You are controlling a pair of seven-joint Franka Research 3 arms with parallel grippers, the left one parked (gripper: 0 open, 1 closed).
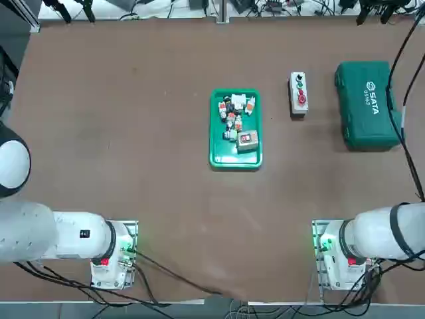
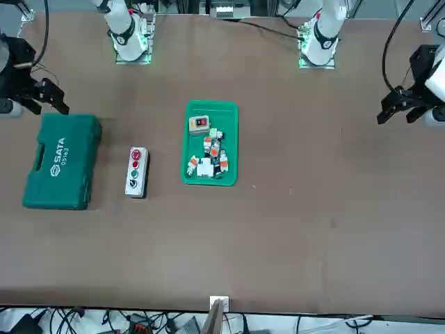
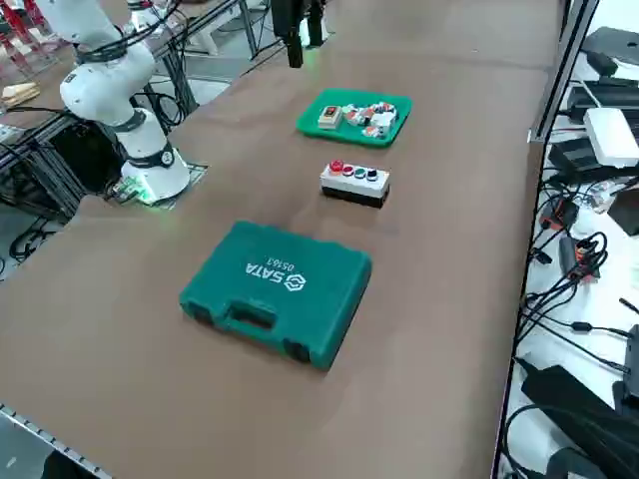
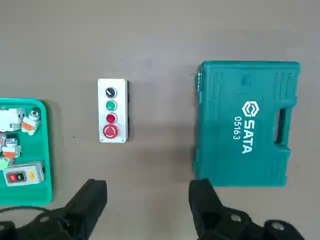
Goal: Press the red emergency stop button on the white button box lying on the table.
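Note:
The white button box [image 1: 298,94] [image 2: 136,171] [image 3: 354,184] [image 4: 112,110] lies flat on the brown table [image 1: 133,166], between a green tray and a green case. Its red emergency stop button [image 1: 301,100] [image 2: 136,154] [image 3: 336,167] [image 4: 110,131] sits at one end of the box, beside a smaller red, a green and a black button. My right gripper [image 4: 147,192] [image 2: 49,108] hangs high above the table, on the robot's side of the box. Its fingers [image 4: 92,192] are spread wide, open and empty, touching nothing.
A green SATA tool case [image 1: 368,105] [image 4: 245,122] lies closed just right of the box. A green tray [image 1: 222,149] [image 3: 399,105] of small switches and a grey block with a red face stands left of it. Cables hang along the table's right edge.

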